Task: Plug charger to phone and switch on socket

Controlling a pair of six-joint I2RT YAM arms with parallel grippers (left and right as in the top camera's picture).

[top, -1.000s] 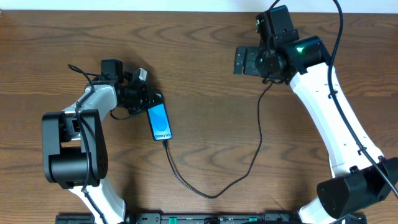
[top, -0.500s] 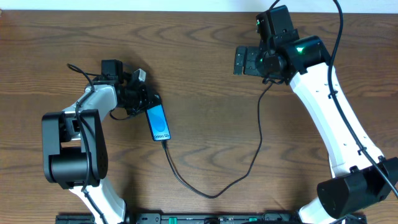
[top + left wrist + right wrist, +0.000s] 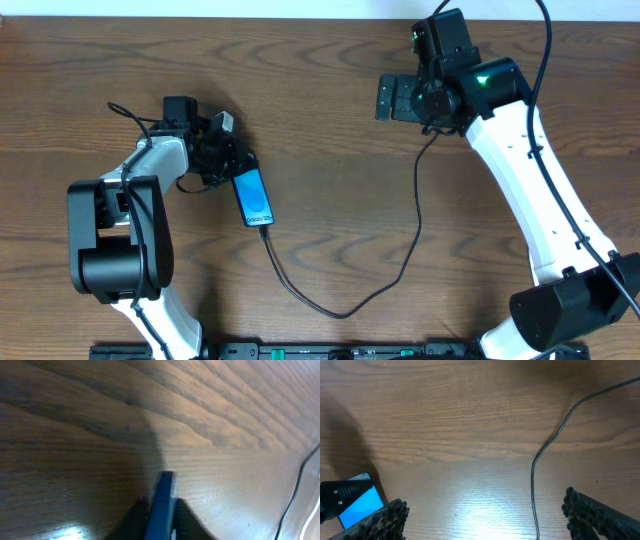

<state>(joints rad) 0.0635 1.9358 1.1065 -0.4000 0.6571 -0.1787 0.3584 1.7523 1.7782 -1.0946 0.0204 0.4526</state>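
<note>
Phone (image 3: 256,197) is tilted up off the wooden worktop (image 3: 330,60) with its blue screen facing up. One short end is sitting right at the tips of the left gripper (image 3: 240,168), and its length is pointing away from that gripper. In the left wrist view it is showing as a narrow blue strip rising between the two dark fingers (image 3: 187,525), which are flanking it closely on either side. Whether those fingers are pinching the phone or only bracketing it, I cannot tell, because the view is blurred and the contact is hidden.

The charger (image 3: 345,314) is meeting the phone at the end farthest from the left gripper. From there the thin black cable is sweeping away in a wide loop across the worktop. It is then climbing toward the right gripper (image 3: 384,98) and passing beneath that arm's wrist. Whether the plug tip is fully seated in the phone is too small to judge.

The right gripper is hovering over the worktop, well apart from the phone, with its fingers spread wide. In the right wrist view the two ribbed fingertips are showing at opposite lower corners. The cable is running down between them, nearer one fingertip, and the phone's blue screen is peeking in just beside the other.
</note>
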